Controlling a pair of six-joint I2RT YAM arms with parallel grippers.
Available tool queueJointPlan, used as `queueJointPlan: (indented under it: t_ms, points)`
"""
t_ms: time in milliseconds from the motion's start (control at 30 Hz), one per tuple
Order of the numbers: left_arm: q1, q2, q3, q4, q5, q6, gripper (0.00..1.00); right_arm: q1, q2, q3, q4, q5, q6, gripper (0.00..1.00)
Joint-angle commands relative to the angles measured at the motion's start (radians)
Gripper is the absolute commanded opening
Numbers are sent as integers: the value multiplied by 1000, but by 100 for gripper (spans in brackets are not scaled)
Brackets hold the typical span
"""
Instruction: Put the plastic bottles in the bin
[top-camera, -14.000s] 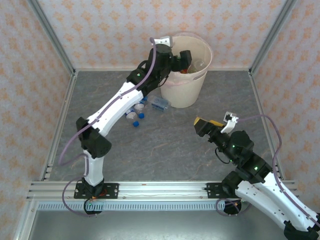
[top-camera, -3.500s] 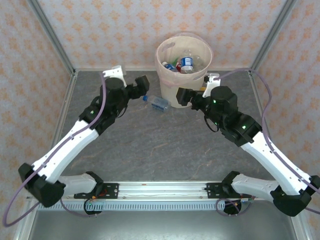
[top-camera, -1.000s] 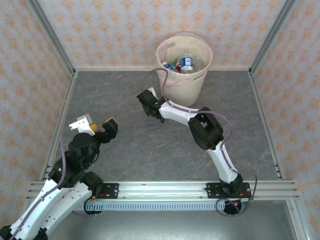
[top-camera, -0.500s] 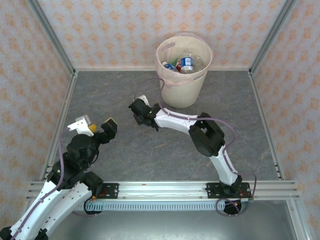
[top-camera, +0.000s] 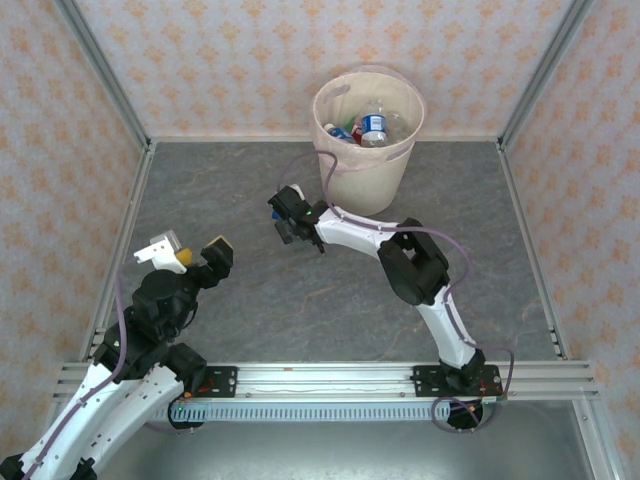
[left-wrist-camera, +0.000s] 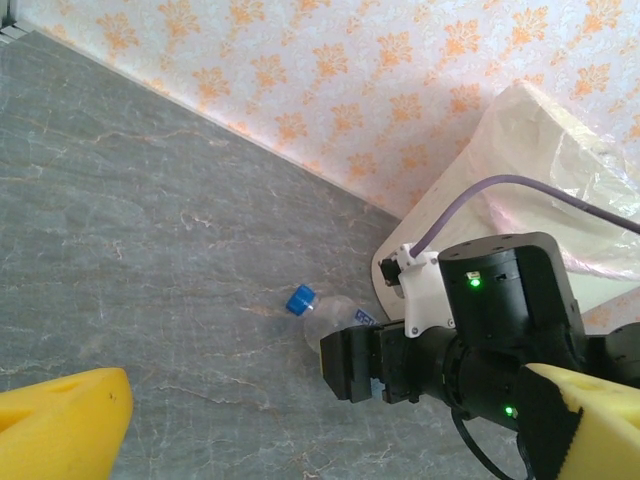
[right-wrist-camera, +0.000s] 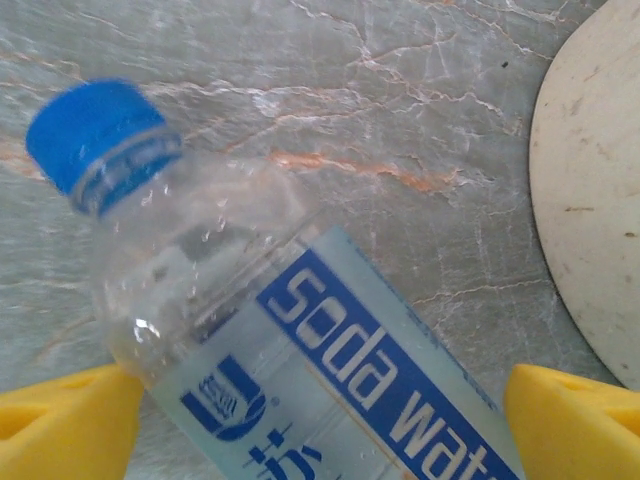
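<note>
The right arm (top-camera: 350, 228) is stretched far across the surface (top-camera: 300, 300) and bent down beside the foot of the bin (top-camera: 370, 175), because one soda water bottle (right-wrist-camera: 300, 340) is not yet in it. That bottle lies on its side on the surface, straight between the right jaws, which stand apart with one yellow pad (right-wrist-camera: 60, 420) on either side of its body. The pad on the cap side looks to be touching or nearly touching the shoulder of the bottle, while the other sits just beside the label, so I judge this a straddle and not a clamp. The blue cap (right-wrist-camera: 100, 140) points away ahead of the jaws, and the pale round base of the bin sits just off to one side of them. That closeness likely explains why the jaws come in low and across the bottle rather than from the bin side. The blue-capped bottle lies across the line of the pads, which should suit a squeeze on its clear, thin body. Such a body may dent or roll if gripped off-centre. The left arm (top-camera: 160, 300) is drawn back near its base, well clear of the bottle, and the left jaws stand wide apart with nothing between them. I take this as keeping out of the way. Other plastic bottles (top-camera: 372, 125) already lie heaped inside the bin, well above and beyond the right jaws.
</note>
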Motion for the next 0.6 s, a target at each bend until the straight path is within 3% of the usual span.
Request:
queueJointPlan:
  t_ms: [0,467,567]
  points:
    - [10,-16,-7,8,-4,1,99,-14,41,11,-27,-36,-36,92]
    - [10,-20,-20,31,38,5,99,-22,88,36,-49,-80,-29,84]
    - [10,-10,-9,20,41,7,99,-26,88,38,-48,-102,-22,77]
